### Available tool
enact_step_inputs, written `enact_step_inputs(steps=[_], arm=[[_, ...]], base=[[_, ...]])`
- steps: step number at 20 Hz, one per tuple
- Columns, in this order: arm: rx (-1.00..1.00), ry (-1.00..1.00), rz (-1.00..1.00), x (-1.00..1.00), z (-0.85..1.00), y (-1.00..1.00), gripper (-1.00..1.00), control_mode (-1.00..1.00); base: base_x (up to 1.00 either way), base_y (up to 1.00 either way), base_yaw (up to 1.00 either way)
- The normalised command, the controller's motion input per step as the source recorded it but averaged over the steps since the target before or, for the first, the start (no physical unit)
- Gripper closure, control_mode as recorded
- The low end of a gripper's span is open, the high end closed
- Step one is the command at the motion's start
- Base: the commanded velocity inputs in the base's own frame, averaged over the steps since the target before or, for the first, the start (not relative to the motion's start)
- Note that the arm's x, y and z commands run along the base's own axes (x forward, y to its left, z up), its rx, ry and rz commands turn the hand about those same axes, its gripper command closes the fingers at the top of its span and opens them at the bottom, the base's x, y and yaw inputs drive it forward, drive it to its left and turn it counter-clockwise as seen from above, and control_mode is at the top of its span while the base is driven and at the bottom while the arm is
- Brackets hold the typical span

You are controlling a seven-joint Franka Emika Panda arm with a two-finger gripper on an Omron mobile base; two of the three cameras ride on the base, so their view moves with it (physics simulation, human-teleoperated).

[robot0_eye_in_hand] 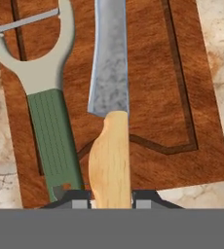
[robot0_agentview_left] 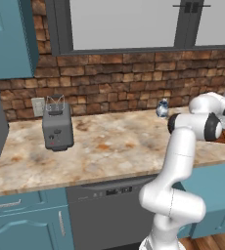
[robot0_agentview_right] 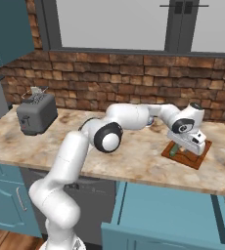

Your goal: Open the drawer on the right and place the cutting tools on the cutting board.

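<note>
While the end effector (robot0_eye_in_hand: 111, 203) hangs over the cutting board (robot0_eye_in_hand: 182, 78), its two finger tips sit on either side of the tan-yellow handle of the knife (robot0_eye_in_hand: 110, 121), clamped on it. Knife: short mottled silver blade, pale wooden handle with a rounded belly, lying lengthways down the board. Just beside it, on the same board, lies the peeler (robot0_eye_in_hand: 43, 112): ribbed green handle, pale curved fork head with a thin silver blade across it. Knife and peeler run nearly parallel, close but apart. Board: reddish-brown wood grain, dark groove running inside the rim; one corner and the near edge show against the marbled desk (robot0_agentview_right: 134, 156).

From the right base view the board (robot0_agentview_right: 200, 158) sits near the front edge of the desk, with the drawer (robot0_agentview_right: 168, 215) pulled out below it, teal inside and out. Open desk surface stretches from the board toward the grey toaster (robot0_agentview_right: 35, 116), which stands well apart near the brick wall (robot0_agentview_right: 109, 78). A small blue-white jar (robot0_agentview_left: 162, 108) stands by that wall behind the board. Dark grey dishwasher front (robot0_agentview_left: 109, 215) sits below the desk beside the drawer.

No writing is legible on any item
</note>
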Motion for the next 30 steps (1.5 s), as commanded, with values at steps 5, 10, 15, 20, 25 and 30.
enact_step_inputs(steps=[5,10,15,20,25,30], arm=[[0.00,0.00,0.00,0.03,-0.03,-0.25,1.00,-1.00],[0.00,0.00,0.03,0.03,-0.12,-0.16,1.00,-1.00],[0.00,0.00,0.01,0.11,-0.28,-0.01,1.00,-1.00],[0.00,0.02,0.00,0.16,-0.35,0.00,1.00,-1.00],[0.00,0.00,0.00,0.07,-0.02,0.00,1.00,-1.00],[0.00,0.00,0.00,0.01,0.00,0.00,-1.00,-1.00]], base=[[0.00,0.00,0.00],[0.00,0.00,0.00],[0.00,0.00,0.00],[0.00,0.00,0.00],[0.00,0.00,0.00],[0.00,0.00,0.00]])
